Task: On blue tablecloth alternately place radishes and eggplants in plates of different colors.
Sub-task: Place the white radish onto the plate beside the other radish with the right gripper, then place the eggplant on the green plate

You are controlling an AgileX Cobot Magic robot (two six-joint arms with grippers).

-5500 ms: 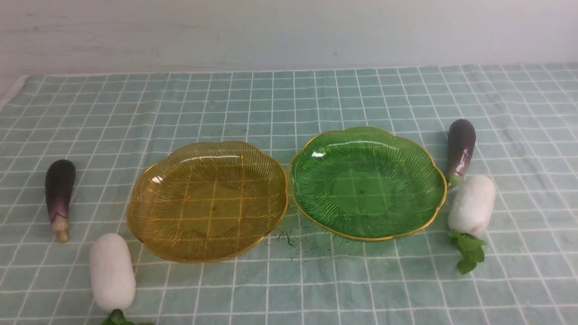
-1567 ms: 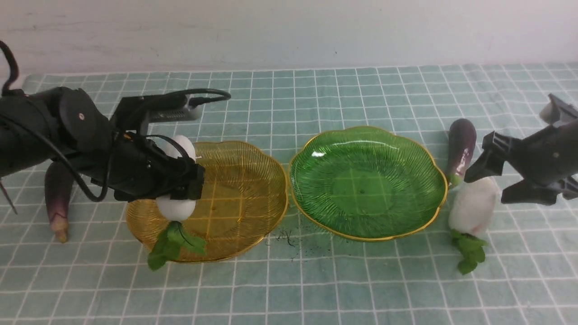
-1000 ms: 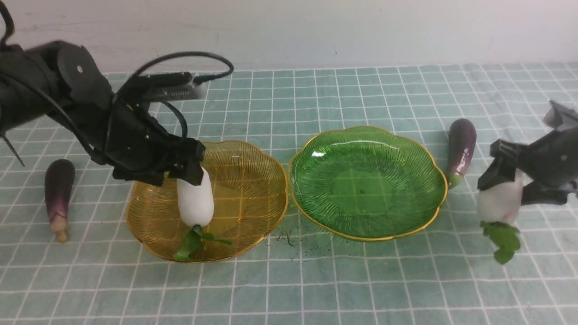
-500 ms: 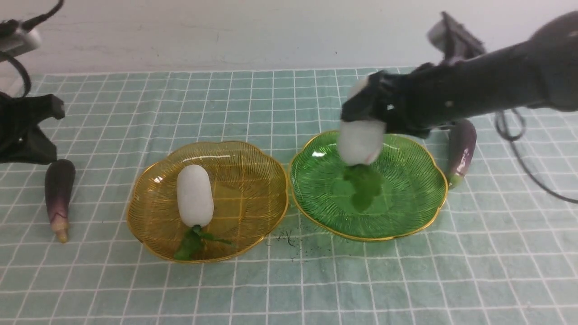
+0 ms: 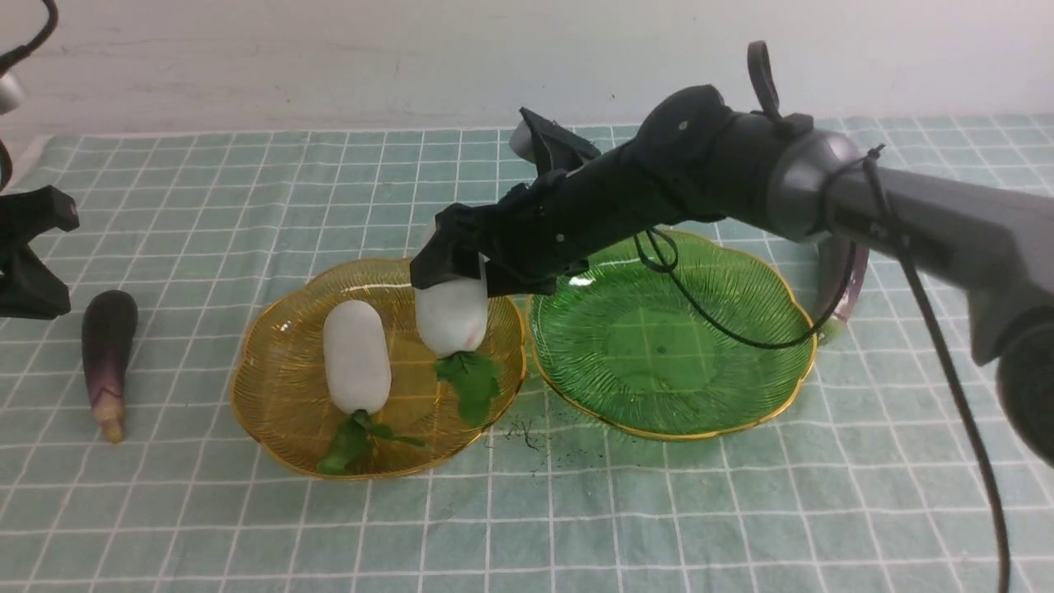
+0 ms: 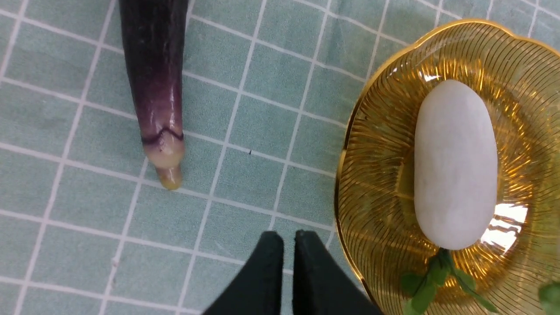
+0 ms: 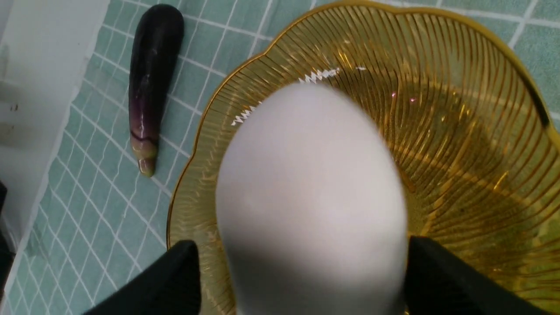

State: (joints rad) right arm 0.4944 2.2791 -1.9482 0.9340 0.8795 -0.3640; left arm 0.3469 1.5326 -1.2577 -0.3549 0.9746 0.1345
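Note:
My right gripper [image 5: 453,276] is shut on a white radish [image 5: 451,317] and holds it, leaves hanging down, over the right half of the amber plate [image 5: 280,387]. In the right wrist view that radish [image 7: 306,197] fills the space between the black fingers [image 7: 437,284]. The other radish [image 5: 356,354] lies in the amber plate. The green plate [image 5: 659,346] is empty. One eggplant [image 5: 107,354] lies on the tablecloth [image 5: 576,511] at the left; the other [image 5: 852,276] is partly hidden behind my right arm. My left gripper [image 6: 288,238] is shut and empty, off the amber plate's left rim [image 6: 345,175], near the left eggplant [image 6: 153,78].
My right arm reaches across above the green plate, with a cable looping down over it. A white wall runs along the cloth's far edge. Small dark specks lie on the cloth in front of the gap between the plates.
My right arm has carried its radish left, from above the green plate to above the amber plate. My left gripper has drawn back a little further left.

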